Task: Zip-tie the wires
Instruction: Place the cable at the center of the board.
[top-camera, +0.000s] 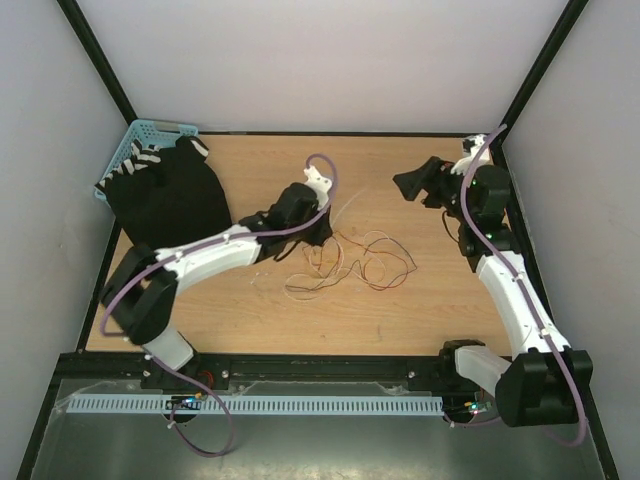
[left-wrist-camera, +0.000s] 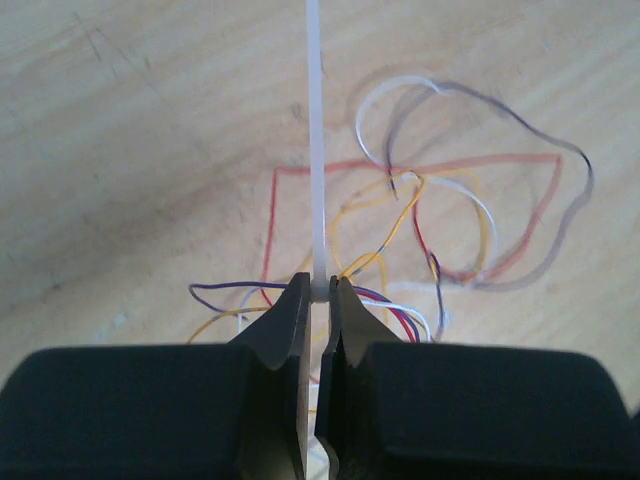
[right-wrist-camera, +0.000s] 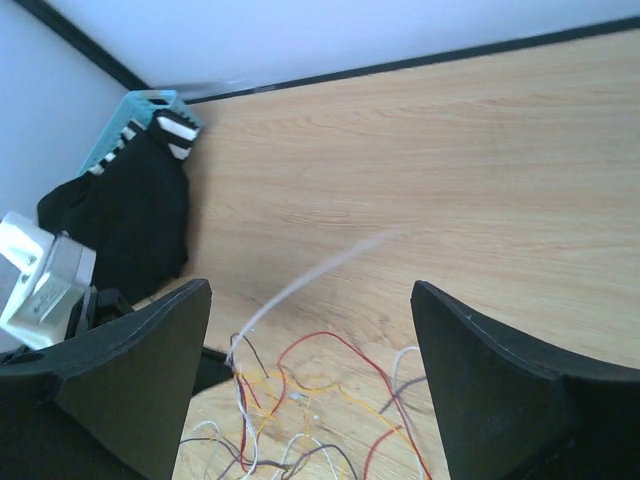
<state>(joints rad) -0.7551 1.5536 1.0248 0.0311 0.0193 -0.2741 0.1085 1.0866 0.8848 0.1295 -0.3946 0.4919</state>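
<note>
One blue basket (top-camera: 150, 130) sits at the far-left corner of the table (top-camera: 430, 310). A black cloth (top-camera: 170, 200) hangs over its rim and onto the wood. White-striped trim shows at the rim, perhaps part of the same cloth; hard to tell. The wires (top-camera: 350, 262) are partly lifted at the left gripper, the rest trailing mid-table between the arms. Left gripper (left-wrist-camera: 320, 295): jaws pressed together, pinching the zip tie (left-wrist-camera: 316, 150), which juts straight out over the wires. Right gripper (right-wrist-camera: 310, 290): fingers spread wide, holding nothing, above the table's far right and apart from the tangle.
</note>
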